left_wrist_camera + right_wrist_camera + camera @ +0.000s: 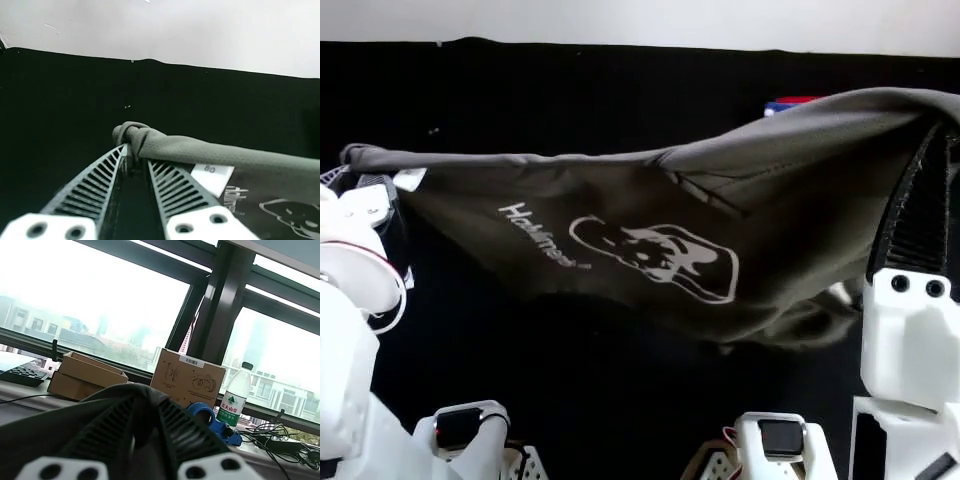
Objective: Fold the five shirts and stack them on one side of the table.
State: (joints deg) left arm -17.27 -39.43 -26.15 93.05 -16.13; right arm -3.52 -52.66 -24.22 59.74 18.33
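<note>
A dark grey shirt [650, 230] with a white printed figure hangs stretched in the air above the black table [570, 90], held up at both ends. At the left end my left gripper [131, 152] is shut on a bunched corner of the shirt [210, 152], beside a white label [212, 175]. At the right end my right gripper [145, 405] is shut on the shirt's other corner [45, 440], raised high; its black ribbed fingers [920, 210] show in the high view with cloth draped over them.
A small red, white and blue object [790, 103] peeks out behind the shirt at the back right. Arm bases [780, 440] stand along the near edge. Beyond the table stand cardboard boxes [187, 377], a water bottle [235, 397] and windows.
</note>
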